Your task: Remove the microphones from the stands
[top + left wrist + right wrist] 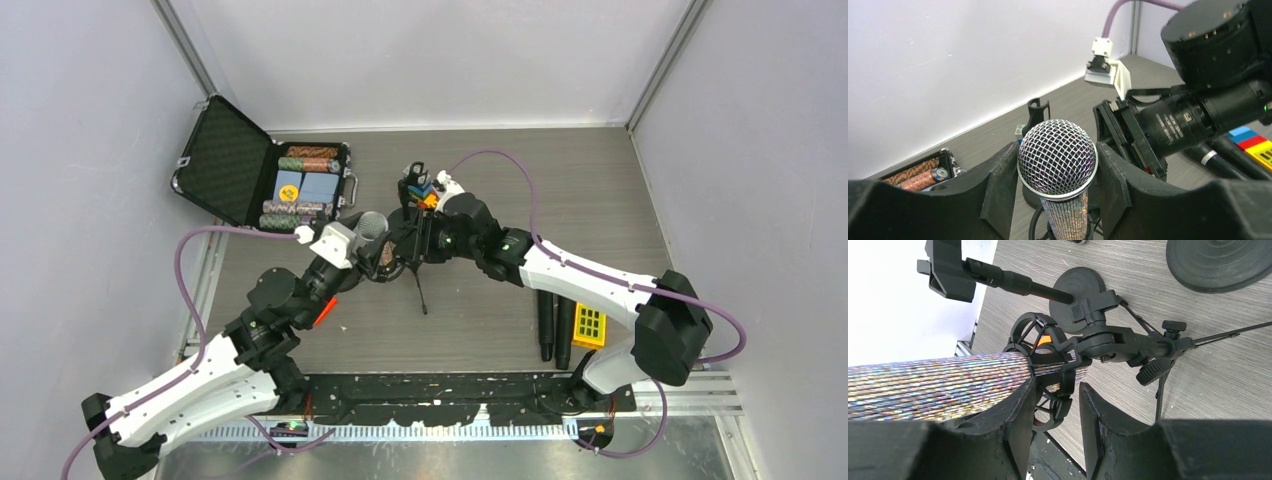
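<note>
Two robot grippers hold a microphone and its stand, ready for the pull-out.

The left gripper (pixel 366 238) is clenched on the mesh head of the glittery microphone (pixel 1057 157), whose body sits in the clip (pixel 1060 347) of the stand (pixel 1148 347) near the table's middle. The right gripper (pixel 1057 385) grasps that clip, bracing it. The next move likely calls for the left arm to draw the microphone out head-first along its own axis.

The table (pixel 600 200) bears an open case (pixel 225 160) (chips inside) and the stand (pixel 419 290). Two black microphones (pixel 546 320) lie near right.
</note>
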`<state>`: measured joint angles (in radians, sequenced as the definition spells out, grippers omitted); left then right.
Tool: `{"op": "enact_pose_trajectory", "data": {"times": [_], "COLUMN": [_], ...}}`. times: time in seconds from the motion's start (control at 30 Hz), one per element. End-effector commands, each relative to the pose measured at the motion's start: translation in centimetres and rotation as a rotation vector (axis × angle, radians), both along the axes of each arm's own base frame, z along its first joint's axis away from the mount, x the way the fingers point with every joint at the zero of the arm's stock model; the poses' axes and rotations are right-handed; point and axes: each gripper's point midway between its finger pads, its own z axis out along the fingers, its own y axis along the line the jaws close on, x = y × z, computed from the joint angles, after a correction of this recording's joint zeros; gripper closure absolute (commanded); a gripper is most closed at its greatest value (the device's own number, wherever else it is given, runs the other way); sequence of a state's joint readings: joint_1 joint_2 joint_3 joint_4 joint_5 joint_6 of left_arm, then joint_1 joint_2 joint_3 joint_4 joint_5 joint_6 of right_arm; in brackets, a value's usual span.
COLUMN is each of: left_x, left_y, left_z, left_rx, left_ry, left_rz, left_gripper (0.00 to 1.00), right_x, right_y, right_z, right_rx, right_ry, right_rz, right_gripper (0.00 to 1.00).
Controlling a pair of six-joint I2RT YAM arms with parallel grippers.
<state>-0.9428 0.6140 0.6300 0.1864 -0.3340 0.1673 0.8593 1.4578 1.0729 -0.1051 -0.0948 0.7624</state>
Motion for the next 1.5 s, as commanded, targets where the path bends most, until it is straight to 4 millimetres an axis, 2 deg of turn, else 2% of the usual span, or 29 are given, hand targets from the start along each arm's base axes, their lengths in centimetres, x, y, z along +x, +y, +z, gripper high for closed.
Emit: {"op": "enact_pose_trajectory", "data": {"times": [0.0,0.27,0.7,1.07,1.47], "left_x": [0.1,-0.3,-0.3,-1.2,-2.6], "left_y": [3.8,4.7,4.4,4.3,5.4], "left_z": [6.9,6.8,7.6,9.0,10.6], "left_rx": [-0.174,-0.201,-0.186,-0.143,-0.227], "left_ry": [-0.108,-0.116,-0.112,-0.116,-0.192], "left_rz": [0.139,0.153,0.142,0.089,0.069], "left_gripper": [0.97,0.97,0.97,0.96,0.97], "right_x": [-0.2,-0.3,-0.2,-0.1,0.0], "right_y": [-2.5,-2.5,-2.7,-2.6,-2.6], "right_z": [-4.2,-4.2,-4.2,-4.6,-4.8], "right_rx": [-0.152,-0.151,-0.154,-0.160,-0.164], "right_ry": [0.058,0.059,0.056,0.066,0.066], "right_rz": [-0.032,-0.029,-0.033,-0.031,-0.035], "right_gripper": [0.58,0.58,0.58,0.58,0.58]}}
